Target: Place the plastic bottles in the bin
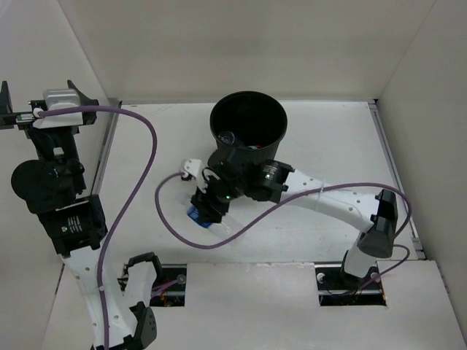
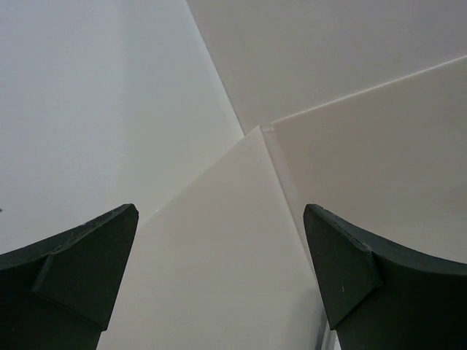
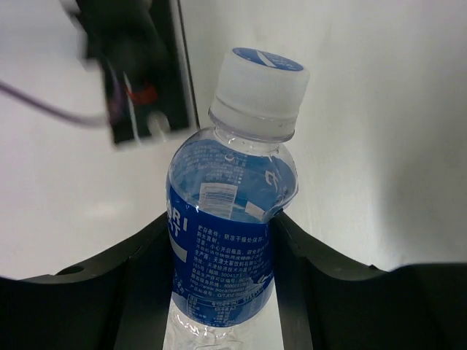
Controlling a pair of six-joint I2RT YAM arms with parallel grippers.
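Observation:
My right gripper (image 1: 206, 206) is shut on the clear bottle with the blue label (image 1: 198, 216), just in front of the black round bin (image 1: 271, 109). In the right wrist view the fingers (image 3: 139, 284) clamp the bottle (image 3: 226, 240) at its label, with its white cap (image 3: 260, 84) pointing away. Inside the bin I see parts of other bottles (image 1: 229, 136), too dark to name. My left gripper (image 1: 40, 93) is open and empty, raised at the far left by the wall; its wrist view (image 2: 219, 219) shows only white walls.
White walls enclose the table on the left, back and right. Purple cables (image 1: 149, 157) loop over the table left of the bin. Two dark slots (image 1: 349, 281) lie at the near edge by the arm bases.

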